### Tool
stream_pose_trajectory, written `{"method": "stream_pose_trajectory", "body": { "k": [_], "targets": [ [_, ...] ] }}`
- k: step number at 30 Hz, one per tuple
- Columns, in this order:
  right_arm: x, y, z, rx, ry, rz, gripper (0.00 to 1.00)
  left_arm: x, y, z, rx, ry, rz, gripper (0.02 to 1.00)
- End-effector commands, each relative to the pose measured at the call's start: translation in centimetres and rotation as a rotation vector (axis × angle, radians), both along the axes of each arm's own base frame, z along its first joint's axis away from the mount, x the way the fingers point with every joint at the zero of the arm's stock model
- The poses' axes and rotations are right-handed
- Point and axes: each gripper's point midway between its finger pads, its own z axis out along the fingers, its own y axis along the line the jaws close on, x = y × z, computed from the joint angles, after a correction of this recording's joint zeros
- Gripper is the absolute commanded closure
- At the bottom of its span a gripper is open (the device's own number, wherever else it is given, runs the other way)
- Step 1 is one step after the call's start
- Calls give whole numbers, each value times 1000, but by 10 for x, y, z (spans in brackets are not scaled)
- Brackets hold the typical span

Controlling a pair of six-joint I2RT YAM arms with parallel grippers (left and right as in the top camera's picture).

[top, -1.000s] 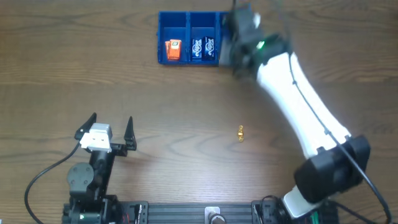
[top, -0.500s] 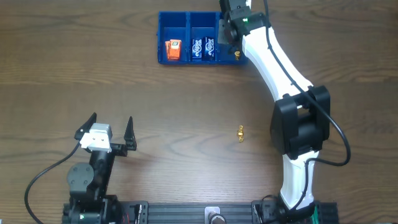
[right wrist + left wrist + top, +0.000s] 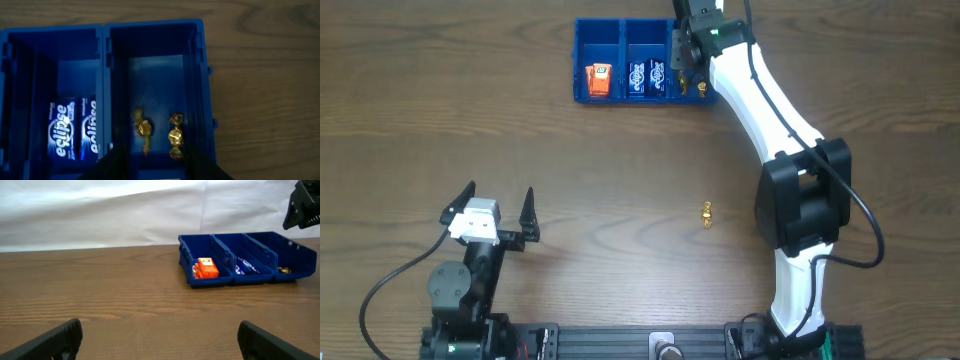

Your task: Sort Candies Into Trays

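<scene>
A blue three-compartment tray [image 3: 623, 28] stands at the table's far edge. Its left bin holds an orange candy [image 3: 598, 80], its middle bin two blue packs [image 3: 647, 75]. My right gripper [image 3: 685, 62] hangs over the right bin, open and holding nothing [image 3: 156, 165]. Below it lie two gold-wrapped candies [image 3: 142, 129] [image 3: 175, 136], beside the blue packs [image 3: 70, 131]. One more gold candy [image 3: 707, 214] lies on the bare table, right of centre. My left gripper [image 3: 500, 205] rests open near the front left, facing the tray [image 3: 245, 255] from far off.
The wooden table [image 3: 470, 120] is bare between the tray and the arms' bases except for one gold candy. In the left wrist view a white backdrop [image 3: 100, 210] rises behind the table's far edge, and the right arm's gripper [image 3: 302, 207] hangs above the tray's right end.
The right arm swung over the tray's right bin and is now moving there. A second gold candy now shows in that bin. The left arm has not moved.
</scene>
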Motion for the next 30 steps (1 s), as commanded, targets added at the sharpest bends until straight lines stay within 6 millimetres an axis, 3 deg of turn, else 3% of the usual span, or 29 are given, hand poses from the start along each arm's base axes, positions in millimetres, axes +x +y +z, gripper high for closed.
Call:
{"method": "stream_pose_trajectory", "body": {
  "k": [1, 4, 7, 11, 15, 19, 23, 30],
  "targets": [
    [-38, 1, 31, -8, -44, 29, 606, -1, -2, -16, 2, 47, -15, 20],
    [-77, 2, 26, 33, -9, 73, 601, -1, -2, -16, 2, 47, -15, 20],
    [-127, -4, 3, 53, 68, 84, 584, -1, -2, -16, 2, 47, -15, 23],
    [-199, -18, -53, 57, 231, 55, 579, -1, -2, -16, 2, 47, -15, 20],
    [-246, -21, -104, 73, 374, 62, 581, -1, -2, -16, 2, 47, -15, 20],
    [-277, -15, -125, 67, 445, 65, 584, -1, -2, -16, 2, 47, -15, 20],
    [-283, -3, -126, 92, 457, 101, 584, -1, -2, -16, 2, 47, -15, 23],
    [-288, -5, -128, 97, 473, 56, 588, -1, -2, -16, 2, 47, -15, 20]
  ]
}}
